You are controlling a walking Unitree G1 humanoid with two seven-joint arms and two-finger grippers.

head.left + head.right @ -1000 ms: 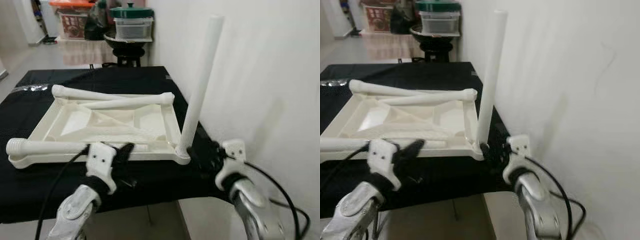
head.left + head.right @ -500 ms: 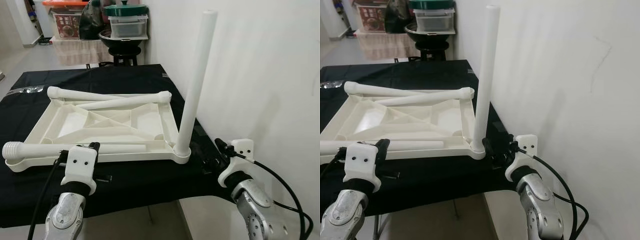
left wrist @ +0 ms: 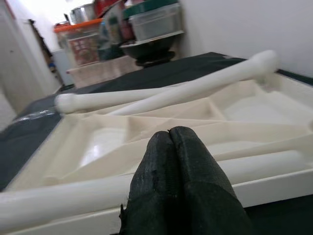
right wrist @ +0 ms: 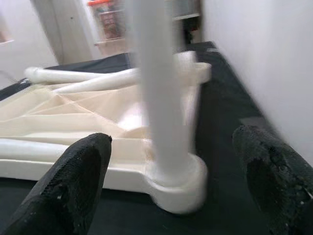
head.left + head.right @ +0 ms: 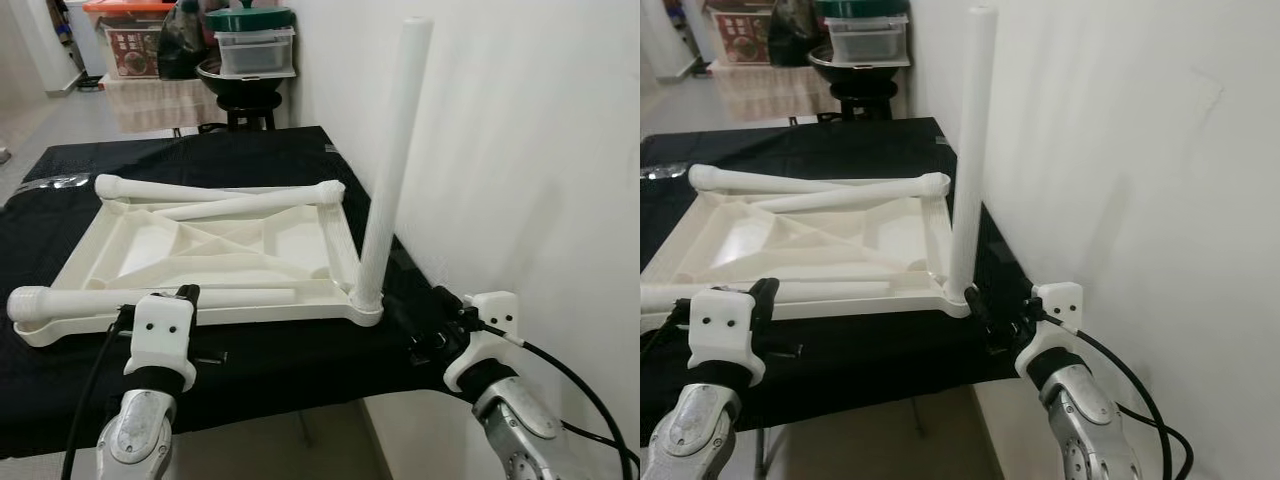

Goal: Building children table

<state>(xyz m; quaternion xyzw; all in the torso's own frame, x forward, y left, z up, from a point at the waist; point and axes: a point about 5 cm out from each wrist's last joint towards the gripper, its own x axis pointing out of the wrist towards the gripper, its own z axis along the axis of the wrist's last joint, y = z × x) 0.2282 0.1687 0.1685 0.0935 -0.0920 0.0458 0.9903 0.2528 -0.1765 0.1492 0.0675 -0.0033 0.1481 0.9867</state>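
On the left, my left gripper (image 5: 185, 297) hangs at the near edge of the black cloth (image 5: 250, 150), its 2 fingers (image 3: 178, 171) pressed together on nothing; over the last second it has moved sideways along the loose leg (image 5: 150, 298) lying across the front of the tabletop (image 5: 215, 250), which lies underside up, and it has sunk slightly. 2 more loose legs (image 5: 220, 198) rest crossed at the tabletop's far end. Moving right, 1 leg (image 5: 390, 160) stands upright in the near right corner socket, close to the white wall (image 5: 520, 150). My right gripper (image 5: 425, 318) sits just beside that leg's base, fingers (image 4: 80, 171) spread wide with the leg between them but not touching, so it holds nothing; it has backed off slightly from the socket. I judge that leg seated and released, leaving 3 to fit, the front one nearest my left gripper.
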